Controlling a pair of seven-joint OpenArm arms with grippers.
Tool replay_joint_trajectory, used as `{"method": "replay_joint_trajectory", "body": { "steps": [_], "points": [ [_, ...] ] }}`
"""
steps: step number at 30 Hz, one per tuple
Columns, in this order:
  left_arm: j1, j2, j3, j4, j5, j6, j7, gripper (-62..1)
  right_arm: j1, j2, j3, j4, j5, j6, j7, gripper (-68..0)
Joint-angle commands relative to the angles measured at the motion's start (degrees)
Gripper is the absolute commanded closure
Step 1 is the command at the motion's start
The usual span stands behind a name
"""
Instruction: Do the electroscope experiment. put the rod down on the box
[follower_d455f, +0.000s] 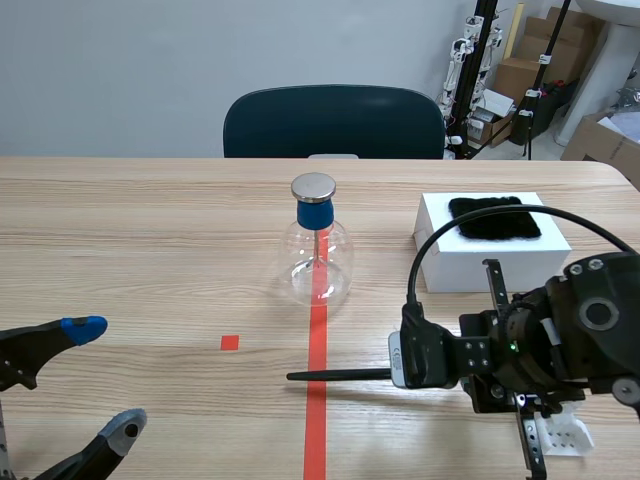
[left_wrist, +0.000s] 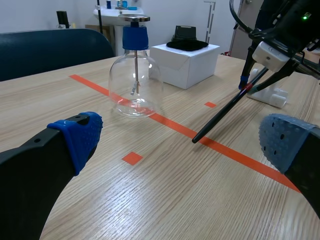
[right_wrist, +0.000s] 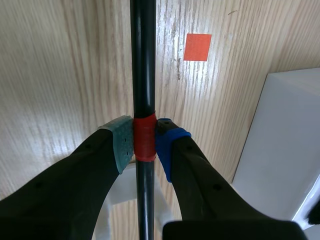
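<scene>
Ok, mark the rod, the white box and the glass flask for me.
rod (follower_d455f: 340, 375), scene view, middle of the free shaft.
white box (follower_d455f: 495, 270), scene view, front wall.
glass flask (follower_d455f: 300, 262), scene view, the round bulb.

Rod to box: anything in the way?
Nothing visible. The right end effector holds the rod over bare table on the robot's side of the box. The flask stands off to the box's left; a black cloth lies on its top.

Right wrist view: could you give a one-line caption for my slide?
Right claw shut on the black rod at its red band, white box beside it.
</scene>
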Motion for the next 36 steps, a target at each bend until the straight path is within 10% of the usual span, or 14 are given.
{"method": "replay_joint_trajectory", "body": {
  "steps": [1,25,31,36],
  "points": [
    [-0.3,-0.6,-0.4,0.6,-0.4,-0.1,-0.8,-62.3,2.1,0.5,-1.2,-0.7,0.0,0.5,0.2,-4.1],
    [-0.3,-0.6,-0.4,0.6,-0.4,-0.1,-0.8,-62.3,9.4,4.0,-10.8,-4.9,9.8,0.5,-1.0,-4.2],
    [-0.3,-0.6,-0.4,0.6,-0.4,-0.1,-0.8,-62.3,9.5,4.0,-10.8,-4.9,10.3,-4.2,-1.1,-4.6],
    [-0.3,-0.6,-0.4,0.6,-0.4,-0.1,-0.8,-62.3,9.6,4.4,-10.8,-4.8,12.3,-5.4,-1.2,-29.1]
  ]
}}
